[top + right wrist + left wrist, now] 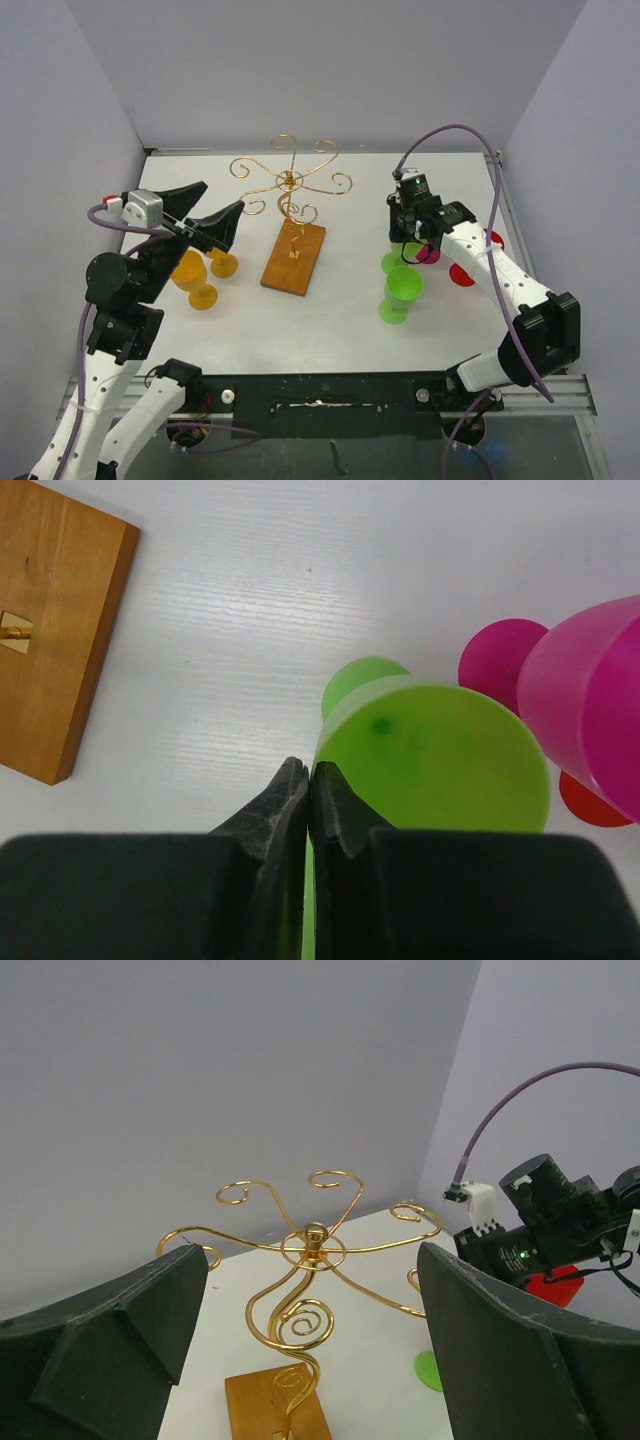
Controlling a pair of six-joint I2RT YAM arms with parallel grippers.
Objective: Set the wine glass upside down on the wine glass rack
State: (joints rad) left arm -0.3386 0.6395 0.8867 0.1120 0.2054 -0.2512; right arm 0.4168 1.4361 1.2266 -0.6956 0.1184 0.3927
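My right gripper (411, 238) is shut on the rim of a green wine glass (393, 262), which stands upright on the table. In the right wrist view the gripper (309, 773) has one finger outside the rim and one inside the green glass (440, 760). The wine glass rack (291, 182) is a gold wire stand with scroll arms on a brown wooden base (294, 258), and nothing hangs on it. My left gripper (222, 198) hovers open to the left of the rack. In its wrist view the left gripper (312, 1255) frames the rack (314, 1250) and holds nothing.
A second green glass (403, 285) stands just in front of the gripped one. A pink glass (429, 253) and red glasses (462, 273) crowd its right side, the pink glass (585, 705) very close. Orange glasses (192, 272) sit under the left arm. Grey walls enclose the table.
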